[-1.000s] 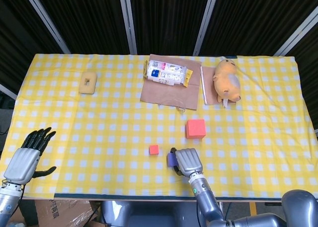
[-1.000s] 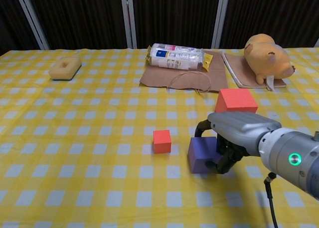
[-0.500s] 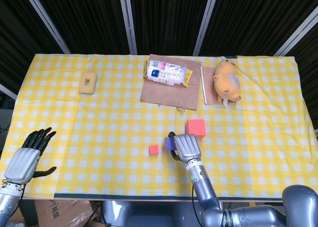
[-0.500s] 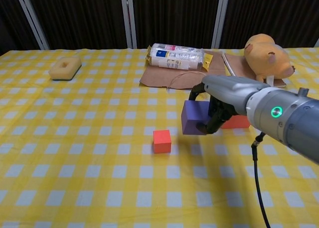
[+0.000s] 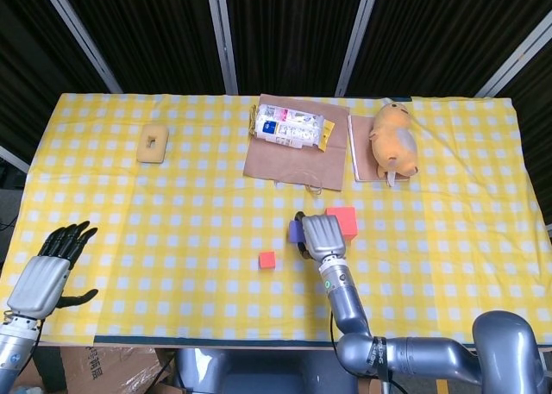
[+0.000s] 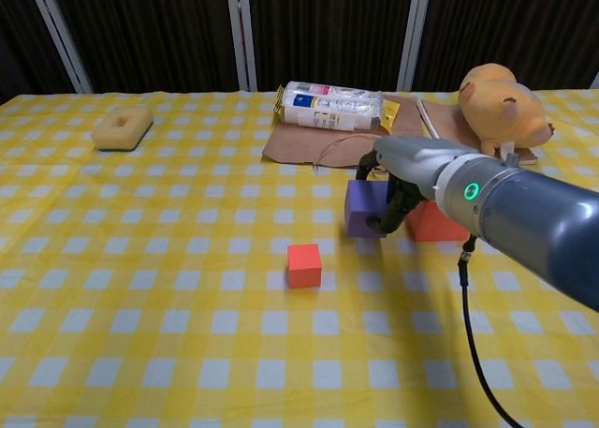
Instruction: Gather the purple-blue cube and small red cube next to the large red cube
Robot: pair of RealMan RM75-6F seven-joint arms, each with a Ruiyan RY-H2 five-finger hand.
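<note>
While the right hand [image 6: 398,180] holds the purple-blue cube [image 6: 365,208] just left of the large red cube [image 6: 432,219], the small red cube [image 6: 304,264] lies nearer front-left, and the left hand [image 5: 47,269], fingers spread, is well apart.

Matt foam-like purple-blue cube [image 6: 364,207] is sitting in the smooth, glossy metallic right hand [image 6: 404,170], over a yellow checked cloth tablecloth [image 6: 140,259]; beyond it, a brown paper bag [image 6: 309,142] is lying creased.
</note>
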